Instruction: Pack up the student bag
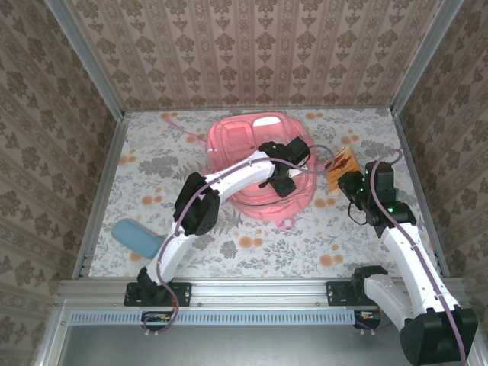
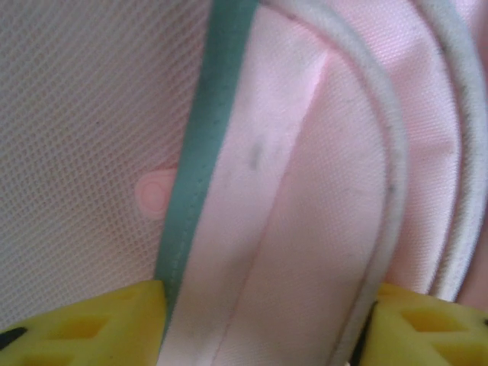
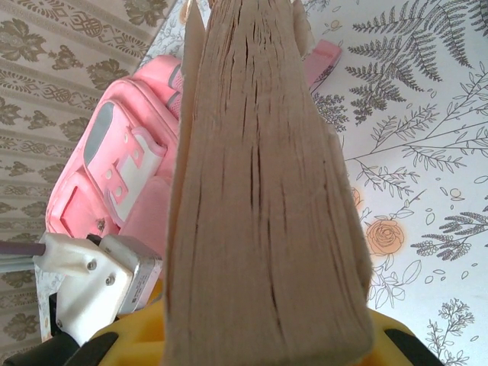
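Top external, left to right: a flat blue case (image 1: 137, 236) lies on the bench (image 1: 152, 152) near the left edge, well apart from everything else. The student bag (image 1: 244, 145) lies flat mid-bench. Its long axis runs roughly near to far, with its white patch (image 1: 267, 120) at the far end.

The left gripper (image 1: 283, 185) is down on the bag's near-right part. In the left wrist view, the left gripper (image 2: 259, 335) has its yellow pads apart, with a fold of the pink bag (image 2: 305, 229) between them. Teal trim (image 2: 194, 168) runs by one pad and white piping (image 2: 381, 191) by the other. I cannot tell whether the fold is pinched.

To the left of the trim is a mesh pocket (image 2: 84, 114). Behind the mesh I can make out a small pink stud (image 2: 152, 194) and no other contents.

Right of the bag, the right gripper (image 1: 348, 185) holds a book (image 1: 343, 162) with an orange cover. In the right wrist view, the right gripper (image 3: 267, 343) is clamped on the thick book (image 3: 259, 191), page edge toward the lens. The bag (image 3: 114, 160) lies left of the book and close by.

Judgement: the book must travel left into the bag, and the right arm is placed for that. No open mouth is visible, so the bag's contents are unknown
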{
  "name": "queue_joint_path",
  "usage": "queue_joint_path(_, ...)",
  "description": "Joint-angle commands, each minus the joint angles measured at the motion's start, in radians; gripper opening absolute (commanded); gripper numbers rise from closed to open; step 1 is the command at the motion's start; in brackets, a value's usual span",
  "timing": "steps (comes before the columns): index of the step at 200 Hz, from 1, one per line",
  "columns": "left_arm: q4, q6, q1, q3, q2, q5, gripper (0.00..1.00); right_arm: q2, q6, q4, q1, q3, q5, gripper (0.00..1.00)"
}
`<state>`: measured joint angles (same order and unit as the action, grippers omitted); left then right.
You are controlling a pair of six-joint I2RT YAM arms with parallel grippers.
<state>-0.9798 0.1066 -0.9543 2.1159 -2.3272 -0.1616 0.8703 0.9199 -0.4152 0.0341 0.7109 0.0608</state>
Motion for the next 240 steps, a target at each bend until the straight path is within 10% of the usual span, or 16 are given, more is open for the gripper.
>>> queue_joint_path(1, -0.018, 0.021, 0.008, 0.031, 0.011, -0.091, 0.46, -0.011, 0.010, 0.044, -0.003, 0.018, 0.018, 0.13)
queue_joint_path(89, 0.295, 0.112, 0.003, -0.168, 0.288, -0.238, 0.02, -0.061, -0.020, -0.045, -0.003, 0.058, -0.036, 0.13)
queue_joint_path(171, 0.567, -0.003, 0.041, -0.220, 0.440, -0.315, 0.00, -0.107, -0.038, 0.028, 0.010, 0.056, 0.213, 0.13)
queue_joint_path(240, 0.587, -0.022, 0.032, -0.142, 0.438, -0.291, 0.00, -0.035, 0.144, 0.298, 0.209, -0.071, 0.258, 0.11)
